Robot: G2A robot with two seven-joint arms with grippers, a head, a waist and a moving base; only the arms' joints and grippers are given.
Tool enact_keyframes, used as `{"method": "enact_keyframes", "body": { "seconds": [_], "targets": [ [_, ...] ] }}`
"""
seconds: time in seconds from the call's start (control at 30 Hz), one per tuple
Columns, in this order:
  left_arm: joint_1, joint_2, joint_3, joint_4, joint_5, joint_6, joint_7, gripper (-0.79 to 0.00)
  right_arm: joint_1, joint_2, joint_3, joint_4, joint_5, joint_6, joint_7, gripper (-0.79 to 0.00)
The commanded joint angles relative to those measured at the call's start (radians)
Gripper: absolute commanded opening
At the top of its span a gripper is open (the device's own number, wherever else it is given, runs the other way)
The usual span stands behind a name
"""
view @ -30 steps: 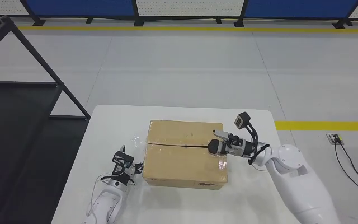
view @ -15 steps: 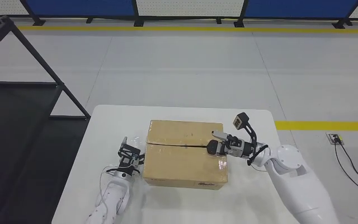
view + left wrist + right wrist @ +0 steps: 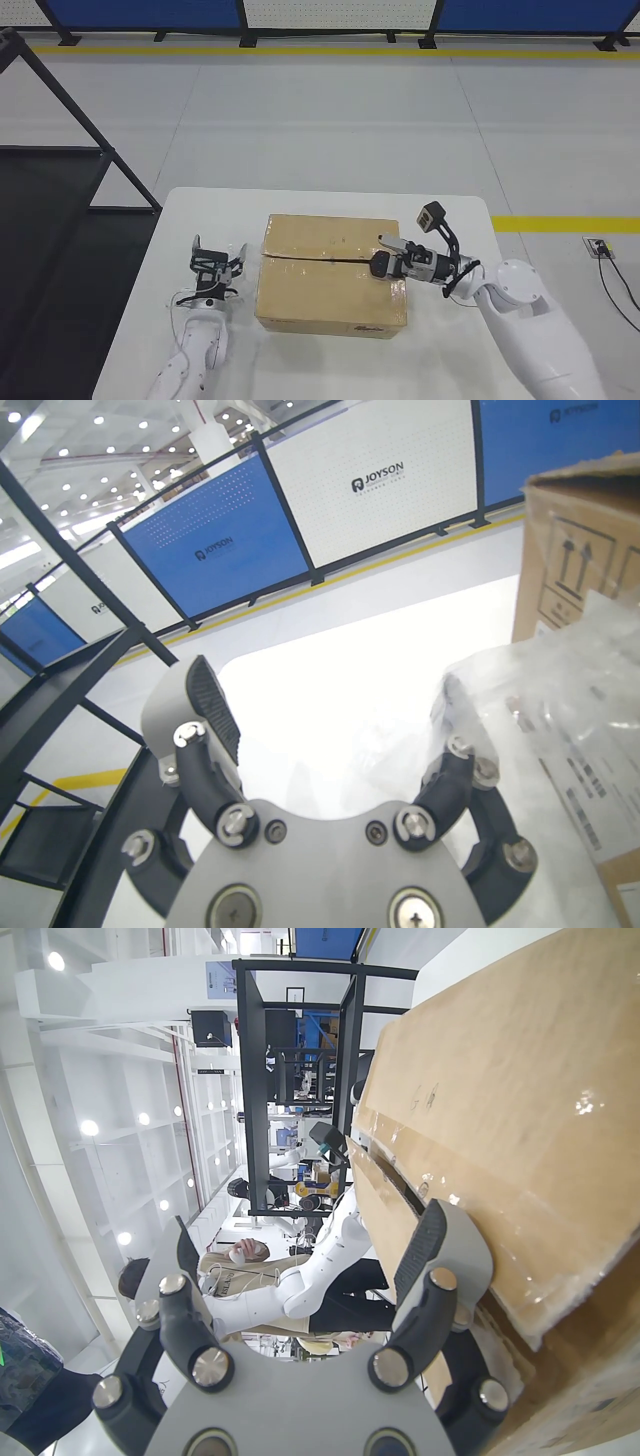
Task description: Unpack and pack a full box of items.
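Box [image 3: 330,275] sits mid-table [image 3: 200,215], flaps shut. Right gripper [image 3: 384,255] is spread at the seam, left gripper [image 3: 218,250] spread beside clear film [image 3: 550,700] — both empty. Risk: a finger skids off the flap edge and shoves the box.

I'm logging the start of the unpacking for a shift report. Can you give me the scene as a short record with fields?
Box: cardboard box on the white table, flaps closed, seam running across the top
Left gripper: open, holding nothing, beside one end of the box
Plastic: clear film on that end of the box, up against one left finger
Right gripper: open, at the far end of the seam, one finger against a flap edge
Stage: box not yet opened
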Motion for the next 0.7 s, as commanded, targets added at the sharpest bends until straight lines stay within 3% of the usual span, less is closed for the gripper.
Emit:
{"method": "enact_keyframes", "body": {
  "seconds": [0.0,0.67],
  "targets": [
    [0.008,-0.001,-0.017,-0.017,-0.027,0.008,0.013,0.0,0.003,-0.001,-0.003,0.001,0.0,-0.001,0.001,0.0],
    [0.145,-0.002,-0.165,-0.27,-0.232,-0.008,0.075,0.0,-0.001,-0.003,0.005,0.014,0.02,0.005,-0.03,0.0]
  ]
}}
